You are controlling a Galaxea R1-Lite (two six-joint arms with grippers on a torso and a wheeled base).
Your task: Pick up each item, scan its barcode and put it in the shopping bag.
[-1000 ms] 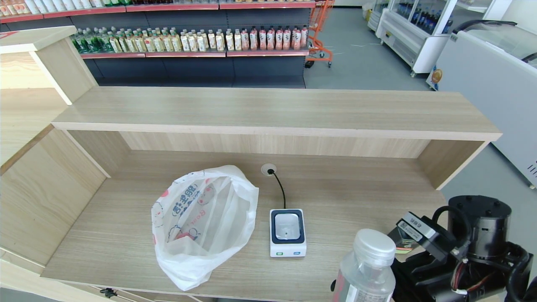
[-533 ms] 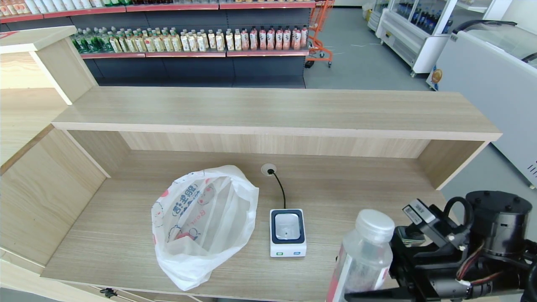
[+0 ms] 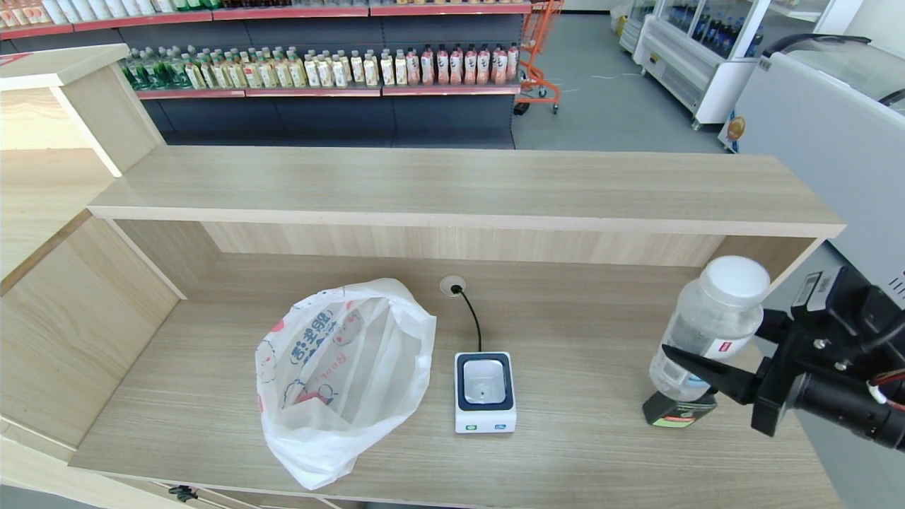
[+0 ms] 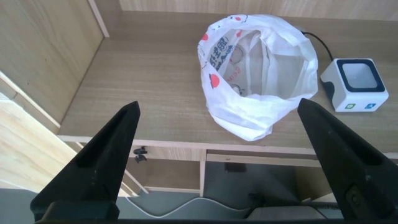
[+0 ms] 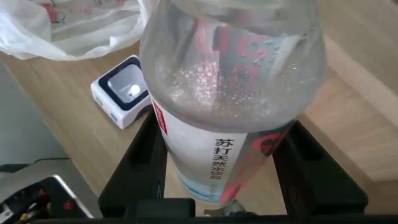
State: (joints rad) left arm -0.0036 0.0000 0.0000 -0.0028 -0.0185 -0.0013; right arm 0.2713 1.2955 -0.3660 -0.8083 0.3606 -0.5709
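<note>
the pick looks done for the water bottle (image 3: 707,318): it hangs off the counter (image 3: 601,452) at the right of the head view, slightly tilted, with the right gripper (image 3: 689,357) fingers closed around its lower body. the scan does not look done yet, since the bottle is well to the right of the scanner (image 3: 484,391) at lower centre, and bagging comes after that. a small dark item (image 3: 677,410) with a green label stands on the counter just under the bottle and seems left to handle too. the shopping bag (image 3: 339,375) lies lower left of centre with its mouth open, just beside the scanner but apart from it; i cannot tell if it holds anything.

bare counter lies between bottle and scanner, so a leftward carry has room. the right side wall (image 3: 763,276) is close behind the bottle, the raised back ledge (image 3: 459,191) spans the upper middle, and the cable (image 3: 472,318) runs back from the scanner. the left gripper (image 4: 217,107) hangs back short of the bag with its fingers spread wide and empty.
</note>
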